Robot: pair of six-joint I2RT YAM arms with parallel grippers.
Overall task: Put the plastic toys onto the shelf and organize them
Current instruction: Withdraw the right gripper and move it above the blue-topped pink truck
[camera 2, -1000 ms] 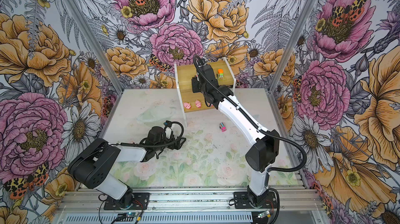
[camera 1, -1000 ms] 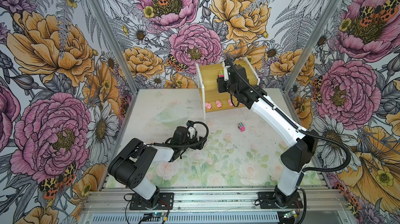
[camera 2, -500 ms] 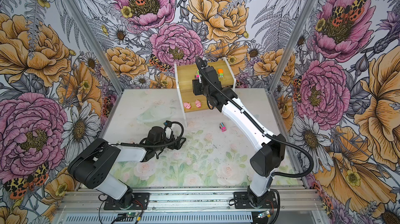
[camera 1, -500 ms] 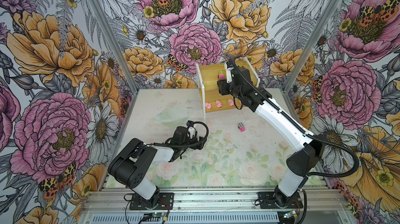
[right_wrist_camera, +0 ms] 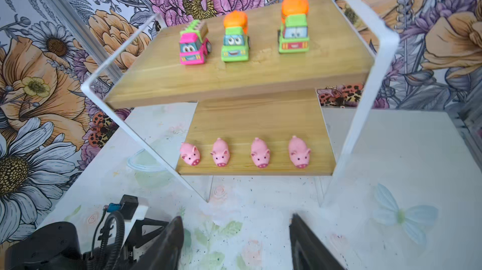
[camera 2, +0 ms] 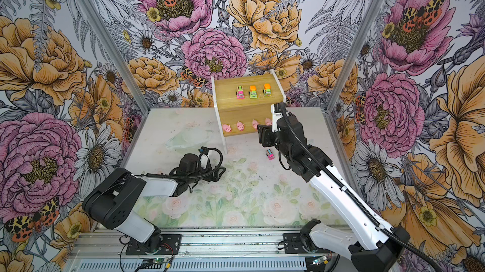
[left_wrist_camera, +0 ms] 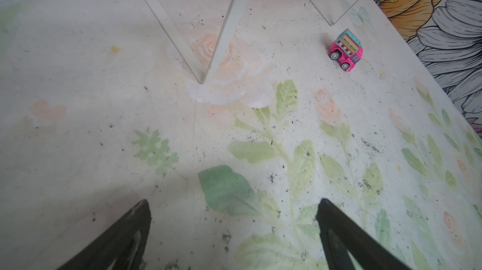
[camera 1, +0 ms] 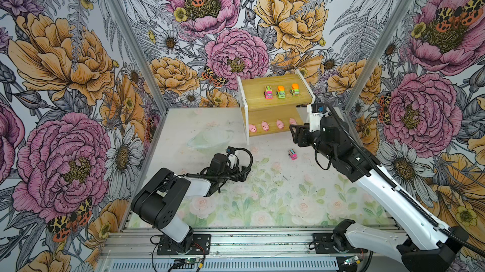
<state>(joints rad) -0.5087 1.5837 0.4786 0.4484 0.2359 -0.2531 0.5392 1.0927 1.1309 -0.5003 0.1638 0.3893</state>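
At the bottom of both top views a metal rail (camera 1: 249,241) carries the two arm bases. Above it spreads the tabletop (camera 1: 275,205), pale, printed with faded roses and leaves, speckled with dark grit. Flower-print walls (camera 1: 65,73) close it in left, right and behind.

Left of centre we see the left tool (left_wrist_camera: 234,201) lying low, its fingers spread wide over bare surface and holding nothing. Right of centre the loose pink truck (camera 1: 292,154) stands alone on the tabletop. Just above it the right tool (right_wrist_camera: 236,216) hangs with fingers apart and empty, facing the shelf (camera 1: 273,114) at upper centre. Four pink pigs (right_wrist_camera: 220,152) line the lower board. The upper board bears the shelved pink truck (camera 1: 268,92) and two green trucks (camera 1: 281,92).

Against a second ago, the right tool has drawn back from over the upper board toward the right, so all three trucks there show uncovered. The left arm and the loose pink truck have not moved.

The pigs sit close to the lower board's front edge. We find bare wood left of the trucks above. A pale printed shape lies left of the shelf, and the tabletop's lower half is open.
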